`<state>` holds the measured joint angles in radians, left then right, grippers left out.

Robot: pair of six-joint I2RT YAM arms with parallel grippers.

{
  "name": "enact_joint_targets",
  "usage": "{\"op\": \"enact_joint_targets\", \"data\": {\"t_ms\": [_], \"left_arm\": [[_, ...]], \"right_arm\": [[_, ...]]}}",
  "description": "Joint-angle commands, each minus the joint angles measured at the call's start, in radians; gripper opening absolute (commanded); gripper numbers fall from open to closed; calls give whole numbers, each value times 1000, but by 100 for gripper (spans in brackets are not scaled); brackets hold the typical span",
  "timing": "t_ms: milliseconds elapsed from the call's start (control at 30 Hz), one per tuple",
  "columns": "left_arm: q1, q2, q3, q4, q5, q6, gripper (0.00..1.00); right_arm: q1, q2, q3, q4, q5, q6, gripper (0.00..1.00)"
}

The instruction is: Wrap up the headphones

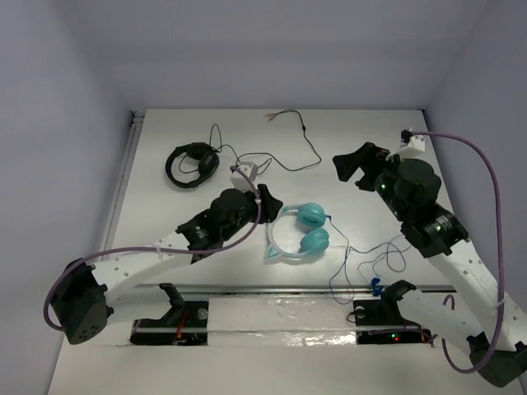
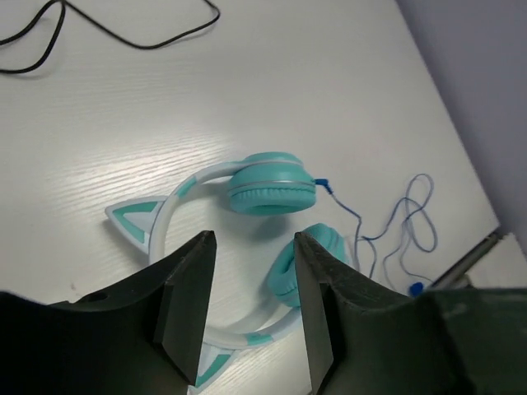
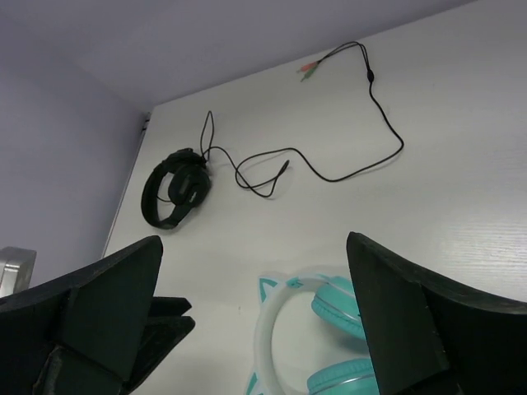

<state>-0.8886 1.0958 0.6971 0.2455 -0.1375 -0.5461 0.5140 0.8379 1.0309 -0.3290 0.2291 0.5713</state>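
Observation:
The headphones (image 1: 301, 230) lie flat mid-table, with teal ear cups and a pale headband with cat ears. Their thin blue cable (image 1: 372, 258) trails loose to the right in loops. My left gripper (image 1: 268, 201) is open and empty just left of the headband. In the left wrist view my left gripper (image 2: 251, 247) hangs above the headband, with the headphones (image 2: 272, 185) and cable (image 2: 403, 220) beyond it. My right gripper (image 1: 350, 169) is open and empty, up and right of the headphones. In the right wrist view my right gripper (image 3: 255, 247) is spread wide above the headphones (image 3: 338, 309).
Black headphones (image 1: 191, 164) lie at the back left, and their black cable (image 1: 305, 144) runs across the back of the table; both also show in the right wrist view (image 3: 173, 193). A small white cable bracket sits on my left arm. A metal rail (image 1: 288, 290) runs along the near edge.

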Motion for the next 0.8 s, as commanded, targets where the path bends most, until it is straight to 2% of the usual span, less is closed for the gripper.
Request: {"op": "enact_joint_targets", "data": {"t_ms": [0,133,167,267,300,367,433,467,633,667,700,733,767], "left_arm": [[-47,41,44,-87,-152,17,40],[-114,46,21,-140,-246,-24,44],[-127,41,10,-135,-244,-32,46],[-136,42,-19,-133,-246,-60,44],[-136,50,-22,-138,-247,-64,42],[-136,53,-28,-137,-251,-74,28],[-147,55,-34,-133,-258,-74,7],[-147,56,-36,-130,-260,-71,1],[-156,84,-36,-117,-272,-74,0],[-156,88,-38,-115,-269,-77,0],[-156,93,-44,-109,-264,-78,3],[-156,108,-44,-110,-251,-80,12],[-165,121,-42,-117,-246,-81,16]], "right_arm": [[8,9,-9,-27,36,25,100],[8,17,-20,-6,13,41,100],[8,-17,-61,23,-37,47,100],[8,-81,-118,129,-63,78,100],[8,-106,-132,146,-54,75,100],[8,-121,-127,145,-45,55,100],[8,-143,-120,131,-53,45,100],[8,-154,-126,131,-60,44,100],[8,-152,-157,77,-69,65,98],[8,-148,-164,84,-118,61,64],[8,-149,-169,88,-119,70,35],[8,-149,-172,85,-108,82,6],[8,-155,-175,79,-85,88,0]]}}
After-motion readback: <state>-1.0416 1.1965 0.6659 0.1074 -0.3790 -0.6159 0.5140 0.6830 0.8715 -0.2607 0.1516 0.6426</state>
